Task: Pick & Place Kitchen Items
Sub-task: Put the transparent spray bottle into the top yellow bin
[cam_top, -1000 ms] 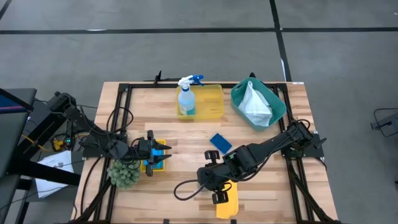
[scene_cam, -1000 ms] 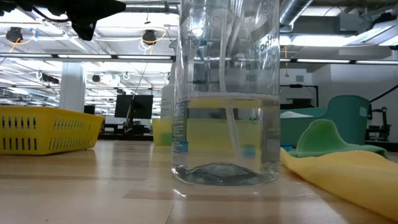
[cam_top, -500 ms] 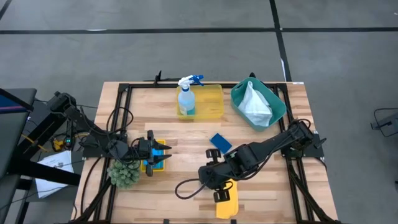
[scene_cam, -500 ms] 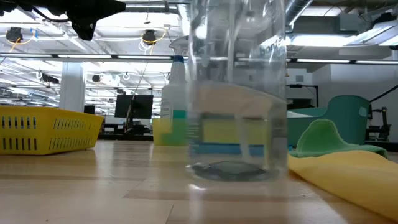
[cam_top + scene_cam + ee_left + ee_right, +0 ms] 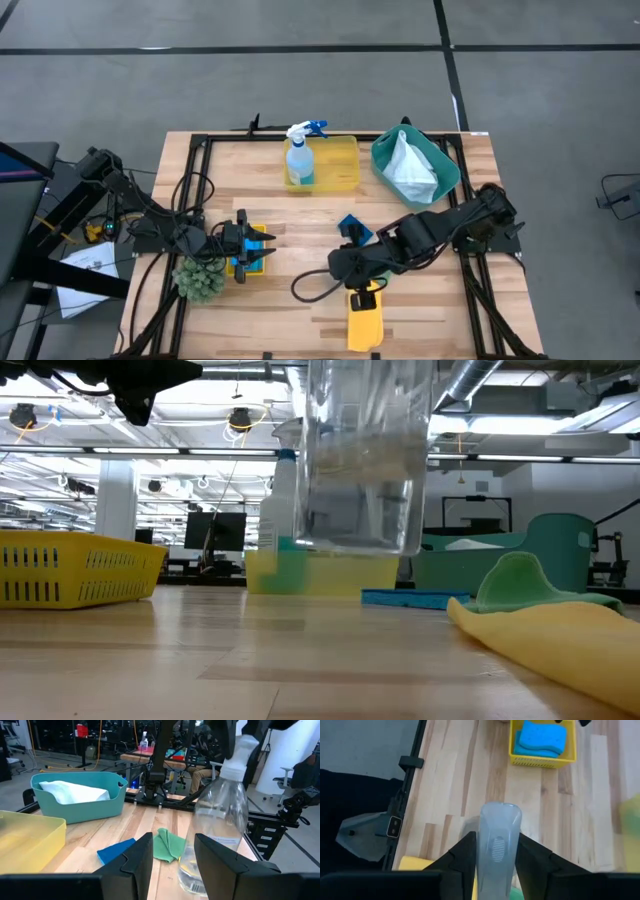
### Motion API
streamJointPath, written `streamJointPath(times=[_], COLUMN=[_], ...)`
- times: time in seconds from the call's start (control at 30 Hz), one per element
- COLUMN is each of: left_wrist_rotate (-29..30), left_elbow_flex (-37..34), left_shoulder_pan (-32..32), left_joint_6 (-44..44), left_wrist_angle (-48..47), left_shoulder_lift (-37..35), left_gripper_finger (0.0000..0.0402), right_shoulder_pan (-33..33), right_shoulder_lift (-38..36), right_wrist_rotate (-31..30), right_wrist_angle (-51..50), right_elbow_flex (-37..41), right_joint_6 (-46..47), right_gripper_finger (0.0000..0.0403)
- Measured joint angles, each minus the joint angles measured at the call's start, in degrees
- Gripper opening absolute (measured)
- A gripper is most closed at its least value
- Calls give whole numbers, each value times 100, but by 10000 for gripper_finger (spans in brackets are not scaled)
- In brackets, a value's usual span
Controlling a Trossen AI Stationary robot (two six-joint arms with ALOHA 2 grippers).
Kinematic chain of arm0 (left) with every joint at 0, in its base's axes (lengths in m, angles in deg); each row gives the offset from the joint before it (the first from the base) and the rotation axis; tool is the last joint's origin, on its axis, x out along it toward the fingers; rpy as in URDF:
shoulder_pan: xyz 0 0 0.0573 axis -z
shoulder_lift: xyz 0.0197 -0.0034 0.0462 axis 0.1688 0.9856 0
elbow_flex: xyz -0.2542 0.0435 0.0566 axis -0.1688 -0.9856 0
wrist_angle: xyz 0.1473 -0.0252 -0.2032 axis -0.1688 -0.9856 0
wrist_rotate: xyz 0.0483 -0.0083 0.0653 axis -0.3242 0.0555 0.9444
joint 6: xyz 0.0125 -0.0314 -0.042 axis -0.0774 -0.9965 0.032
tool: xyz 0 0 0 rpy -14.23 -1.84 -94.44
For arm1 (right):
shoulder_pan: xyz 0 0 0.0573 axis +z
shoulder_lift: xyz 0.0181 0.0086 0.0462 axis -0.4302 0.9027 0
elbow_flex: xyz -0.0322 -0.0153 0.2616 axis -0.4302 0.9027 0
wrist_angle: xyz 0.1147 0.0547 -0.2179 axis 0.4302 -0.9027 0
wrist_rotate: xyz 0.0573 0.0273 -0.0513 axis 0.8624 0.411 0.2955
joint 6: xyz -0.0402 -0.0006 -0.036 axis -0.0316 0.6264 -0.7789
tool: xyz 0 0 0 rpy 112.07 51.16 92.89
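My right gripper (image 5: 350,268) is shut on a clear spray bottle (image 5: 365,460) that holds a little liquid and hangs above the table's middle. It also shows in the left wrist view (image 5: 220,835). My left gripper (image 5: 256,250) is open and empty over a small yellow tray (image 5: 246,262) with blue sponges (image 5: 542,742). A loose blue sponge (image 5: 352,228), a green cloth (image 5: 167,845) and a yellow cloth (image 5: 365,320) lie on the table near the right arm. My right gripper pinches the clear bottle's white spray head (image 5: 499,845) between its two fingers (image 5: 465,855), coming from above. The bottle hangs below the fingers, slightly tilted, with its base (image 5: 360,545) lifted clear of the table.
A blue-liquid spray bottle (image 5: 299,160) stands in a yellow tray (image 5: 340,165) at the far edge. A teal bin (image 5: 440,165) with a white cloth (image 5: 408,165) is at the far right. A spiky green ball (image 5: 200,280) sits near the left gripper.
My right gripper has lifted the clear bottle off the table and carried it a little toward the far and right edges. The bottle, which stood on its base, now hangs clear of the wood.
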Motion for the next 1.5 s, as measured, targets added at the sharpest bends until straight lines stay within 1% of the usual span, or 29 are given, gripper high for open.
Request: streamJointPath(times=[0.23,0.63,0.83,1.03,1.27,1.5], left_wrist_rotate=[-2,0,0,0,0,-1], left_elbow_flex=[0,0,0,0,0,0], left_shoulder_pan=[-2,1,1,1,0,0], left_joint_6=[2,2,2,2,2,2], left_wrist_angle=[-2,-33,-48,-50,-48,-47], left_shoulder_lift=[0,0,-2,-2,-2,-2], left_gripper_finger=[140,140,140,140,140,140], right_shoulder_pan=[-116,-458,-662,-975,-1417,-1933], right_shoulder_lift=[-204,-331,-640,-957,-1027,-1027], right_wrist_rotate=[-273,-222,-201,-183,-167,177], right_wrist_angle=[-286,-820,-1011,-1166,-1346,-1385], right_elbow_flex=[-2,-13,-11,-13,-13,-13], right_joint_6=[12,-15,-99,-154,-514,-895], right_gripper_finger=[107,107,107,107,107,107])
